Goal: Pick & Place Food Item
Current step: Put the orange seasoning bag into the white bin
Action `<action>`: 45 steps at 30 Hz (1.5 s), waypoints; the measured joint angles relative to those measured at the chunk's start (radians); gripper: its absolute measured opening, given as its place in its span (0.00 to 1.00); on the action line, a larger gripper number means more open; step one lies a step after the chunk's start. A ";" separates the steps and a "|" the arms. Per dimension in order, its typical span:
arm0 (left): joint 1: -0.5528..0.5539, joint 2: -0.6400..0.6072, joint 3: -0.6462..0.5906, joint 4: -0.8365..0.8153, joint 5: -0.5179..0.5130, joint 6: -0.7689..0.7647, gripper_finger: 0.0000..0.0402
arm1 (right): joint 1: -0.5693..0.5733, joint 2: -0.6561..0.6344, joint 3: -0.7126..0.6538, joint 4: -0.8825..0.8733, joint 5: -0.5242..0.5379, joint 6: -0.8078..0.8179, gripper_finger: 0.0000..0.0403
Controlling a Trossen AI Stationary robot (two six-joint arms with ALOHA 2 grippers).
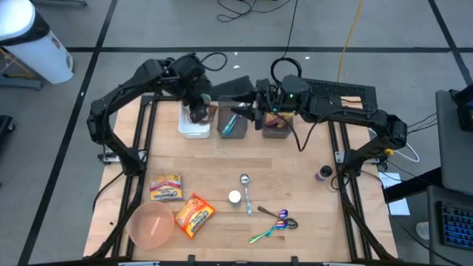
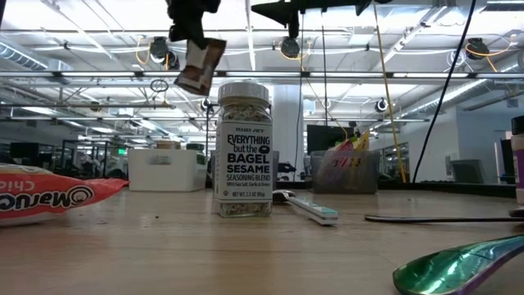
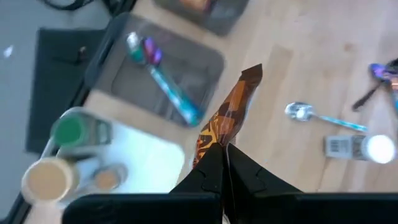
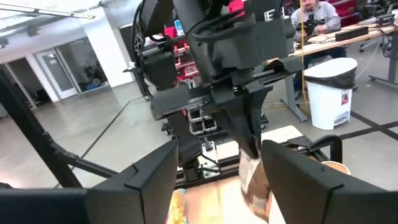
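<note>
Across the wooden counter (image 1: pixel 295 185), our left tool (image 3: pixel 222 163) clamps a brown snack packet (image 3: pixel 229 121) in mid-air at the frame's upper centre, likely a handover. Our right tool (image 4: pixel 217 165) faces it, fingers spread, holding nothing.

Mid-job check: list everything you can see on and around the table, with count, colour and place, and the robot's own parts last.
snack packet: 1, brown-orange, held above the white bin
grey bins: 2, beside the white bin; one holds two teal-handled spoons
seasoning jar: 1, white lid, mid-table
ramen packs: 2, orange-yellow, front left
bowl: 1, pink, front left
spoons: several, iridescent, front centre
left tool: shut on the packet
right tool: open, by the packet
</note>
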 joint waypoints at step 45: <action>0.112 -0.492 -0.962 0.582 -0.416 -0.676 0.00 | -0.039 -0.102 -0.415 0.338 0.082 0.261 0.53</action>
